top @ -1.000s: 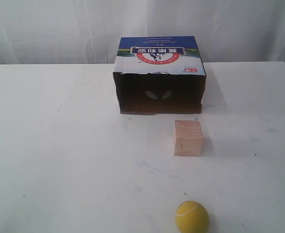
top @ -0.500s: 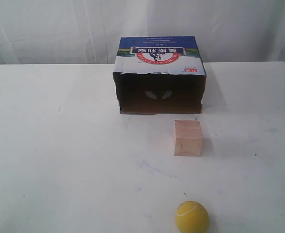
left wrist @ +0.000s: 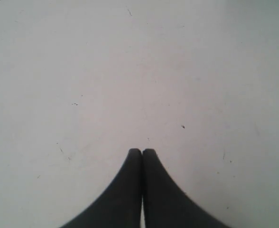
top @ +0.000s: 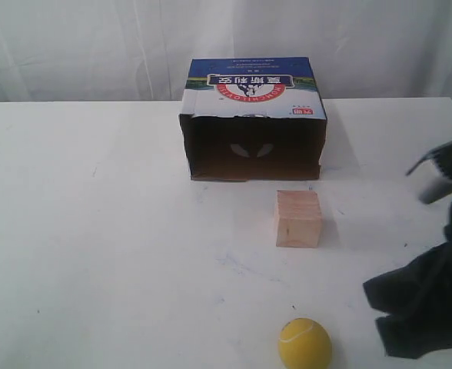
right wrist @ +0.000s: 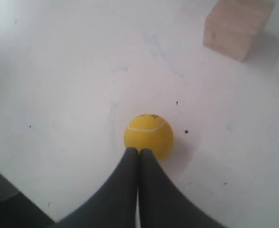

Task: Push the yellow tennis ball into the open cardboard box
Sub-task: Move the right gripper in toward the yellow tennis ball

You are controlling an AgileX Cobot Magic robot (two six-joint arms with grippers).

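Table (top: 95, 269): 1 ball (top: 304, 344), 1 box (top: 254, 100)

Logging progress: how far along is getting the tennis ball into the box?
Done: nothing; the yellow tennis ball lies well short of the open cardboard box. In hand: the shut right hand is lined up at the ball. Left: the whole push, steering past the wooden cube.

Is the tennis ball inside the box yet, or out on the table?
Out. The yellow tennis ball lies on the table, well short of the open cardboard box, whose dark inside shows no ball.
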